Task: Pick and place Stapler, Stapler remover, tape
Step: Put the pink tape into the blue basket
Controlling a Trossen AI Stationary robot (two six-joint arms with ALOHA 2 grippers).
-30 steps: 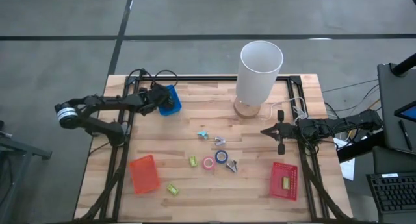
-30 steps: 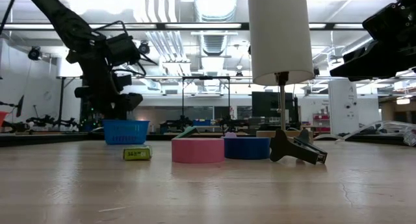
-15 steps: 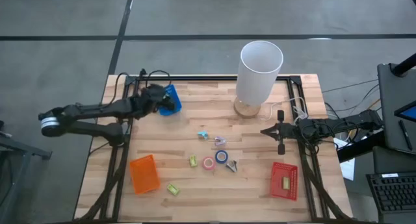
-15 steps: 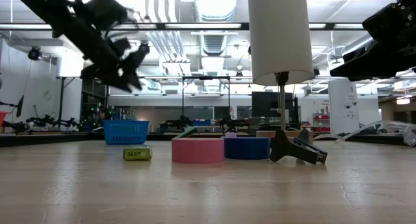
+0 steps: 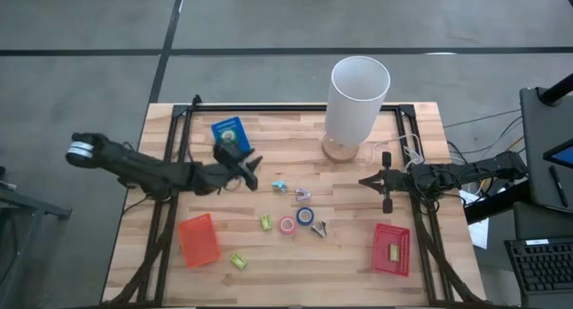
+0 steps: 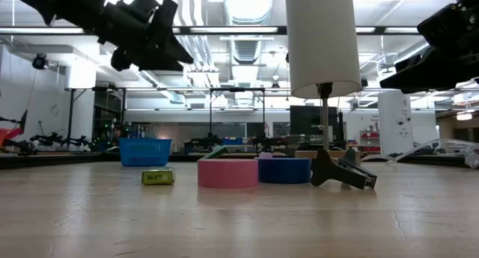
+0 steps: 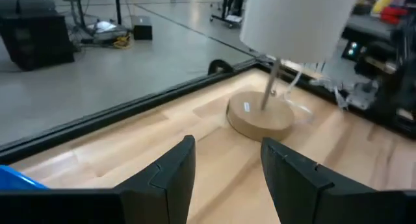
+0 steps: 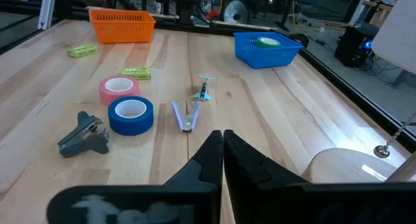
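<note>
A pink tape roll and a blue one lie flat mid-table, with a grey staple remover beside them. A teal remover and a pale purple one lie just beyond. A green roll sits in the blue basket. My left gripper hangs open and holding nothing, high above the table, between the basket and the teal remover. My right gripper waits shut near the lamp base, at the table's right.
A tall white lamp stands at the far middle. An orange basket sits near left and a red basket near right. Yellow-green blocks lie on the wood. A black frame runs along the table's edges.
My left gripper has risen from over the blue basket and swung toward the table's middle and near side, ending up high between the basket and the teal remover. The basket now shows uncovered.
</note>
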